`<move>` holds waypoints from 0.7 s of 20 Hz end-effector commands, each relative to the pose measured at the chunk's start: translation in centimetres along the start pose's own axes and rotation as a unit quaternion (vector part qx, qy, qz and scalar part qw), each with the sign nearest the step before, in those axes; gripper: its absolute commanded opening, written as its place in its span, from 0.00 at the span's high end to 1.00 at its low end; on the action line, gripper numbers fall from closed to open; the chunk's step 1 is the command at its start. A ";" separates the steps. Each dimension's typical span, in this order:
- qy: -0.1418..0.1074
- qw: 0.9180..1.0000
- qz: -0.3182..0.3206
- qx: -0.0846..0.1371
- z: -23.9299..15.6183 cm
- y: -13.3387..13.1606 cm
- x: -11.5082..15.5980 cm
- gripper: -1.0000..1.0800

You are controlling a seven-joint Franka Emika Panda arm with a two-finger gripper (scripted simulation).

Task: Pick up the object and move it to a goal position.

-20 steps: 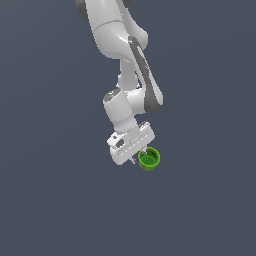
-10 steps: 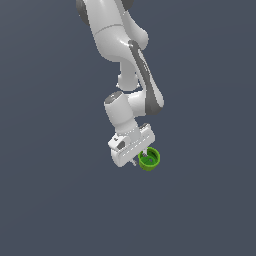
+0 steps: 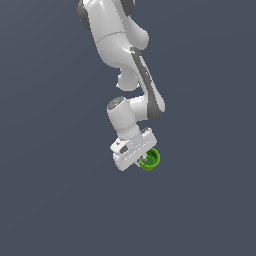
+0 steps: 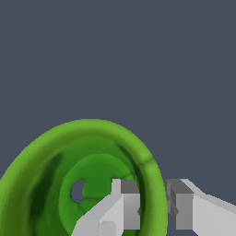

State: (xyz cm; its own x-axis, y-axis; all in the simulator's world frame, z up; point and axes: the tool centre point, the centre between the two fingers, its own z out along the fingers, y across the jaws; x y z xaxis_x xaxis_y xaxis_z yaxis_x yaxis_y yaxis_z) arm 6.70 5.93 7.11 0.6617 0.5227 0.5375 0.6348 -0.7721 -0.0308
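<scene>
White arm (image 3: 120, 45) with grey joints, coming down from 12 o'clock in the exterior view, bent at the wrist and tilted toward 5 o'clock. Boxy white gripper (image 3: 145, 159) at its low end, in the middle of the picture. Small green cup (image 3: 149, 159) pressed against the gripper at about 4 o'clock from the white body, partly hidden behind it.

In the wrist view, round cup (image 4: 87, 179) with thick, smooth, bright green rim and darker green inside, with a small hole in the bottom. One grey-tipped finger (image 4: 126, 205) inside the cup, the other outside, the rim wall between them: gripper (image 4: 154, 205) closed on the rim. Plain dark grey background (image 3: 50, 200), flat and without texture.
</scene>
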 end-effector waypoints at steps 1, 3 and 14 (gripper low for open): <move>0.000 1.000 0.000 0.000 0.0 0.1 0.0 1.00; 0.000 1.000 0.000 0.000 0.0 0.1 0.0 1.00; 0.000 1.000 0.000 0.000 -0.5 0.4 -0.1 1.00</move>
State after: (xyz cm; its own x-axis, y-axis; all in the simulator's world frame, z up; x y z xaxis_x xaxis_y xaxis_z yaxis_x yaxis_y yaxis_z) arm 6.63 5.70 7.26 0.6614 0.5231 0.5375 0.6358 -0.7712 -0.0318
